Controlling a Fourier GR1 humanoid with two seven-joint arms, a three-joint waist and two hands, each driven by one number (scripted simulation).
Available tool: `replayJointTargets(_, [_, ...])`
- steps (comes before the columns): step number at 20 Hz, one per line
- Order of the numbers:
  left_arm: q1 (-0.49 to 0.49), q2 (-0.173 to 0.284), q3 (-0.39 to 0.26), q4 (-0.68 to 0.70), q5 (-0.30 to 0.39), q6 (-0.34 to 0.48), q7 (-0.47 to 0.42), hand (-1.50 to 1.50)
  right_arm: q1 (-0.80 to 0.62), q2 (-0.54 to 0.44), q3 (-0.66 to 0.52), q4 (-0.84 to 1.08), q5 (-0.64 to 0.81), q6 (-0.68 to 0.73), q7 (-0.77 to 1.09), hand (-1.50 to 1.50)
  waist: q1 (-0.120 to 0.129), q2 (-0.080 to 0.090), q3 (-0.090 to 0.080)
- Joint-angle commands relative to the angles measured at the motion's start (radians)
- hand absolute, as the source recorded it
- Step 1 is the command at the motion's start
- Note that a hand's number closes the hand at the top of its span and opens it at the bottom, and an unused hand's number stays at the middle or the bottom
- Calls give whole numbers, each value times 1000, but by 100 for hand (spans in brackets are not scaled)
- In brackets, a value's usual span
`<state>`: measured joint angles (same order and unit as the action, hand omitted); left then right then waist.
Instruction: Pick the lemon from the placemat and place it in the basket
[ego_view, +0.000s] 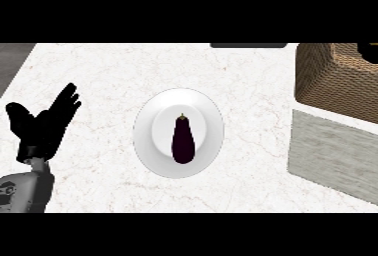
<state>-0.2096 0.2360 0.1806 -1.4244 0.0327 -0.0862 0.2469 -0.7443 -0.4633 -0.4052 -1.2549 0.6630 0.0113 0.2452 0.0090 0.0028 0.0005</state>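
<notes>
- Left hand (40, 125) shows at the left side of the head view, w/ its grey forearm coming up from the bottom-left corner. Fingers are straight & spread wide, pointing up. It holds nothing & touches nothing.
- Right hand: can't be sure. A small dark bit shows at the top-right edge, over the basket, but it's too cut off to tell what it is.
- Counter (96, 65) is white w/ thin marble lines.
- White plate (151, 150) sits in the middle of the counter. It's round but looks taller than wide.
- A dark purple eggplant (182, 140) lies on the plate, stem end pointing away from the robot.
- Basket (328, 82) is brown & woven, at the top right, partly cut off by the edge. Its inside is mostly out of sight.
- Grey placemat (332, 150) lies on the right side, just in front of the basket, near the plate but not touching it.
- Lemon: can't be seen anywhere. Nothing rests on the part of the placemat that shows. Whether it's in the basket can't be told.
</notes>
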Motion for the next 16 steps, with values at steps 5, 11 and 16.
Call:
replayJointTargets(5, [64, 19, 8, -54, 17, -36, 8, 0, -24, 3, -70, 193, 0, -178, 5, -150, 6, -2, 0])
replayJointTargets(11, [11, 14, 8, -8, -7, -15, -20, 0, -92, -75, -53, 401, -37, -199, -192, -150, 2, -1, 0])
replayJointTargets(16, [20, -12, 3, 36, -20, 0, -66, 0, -168, -115, -132, 507, -122, -236, -269, -150, 6, 2, 0])
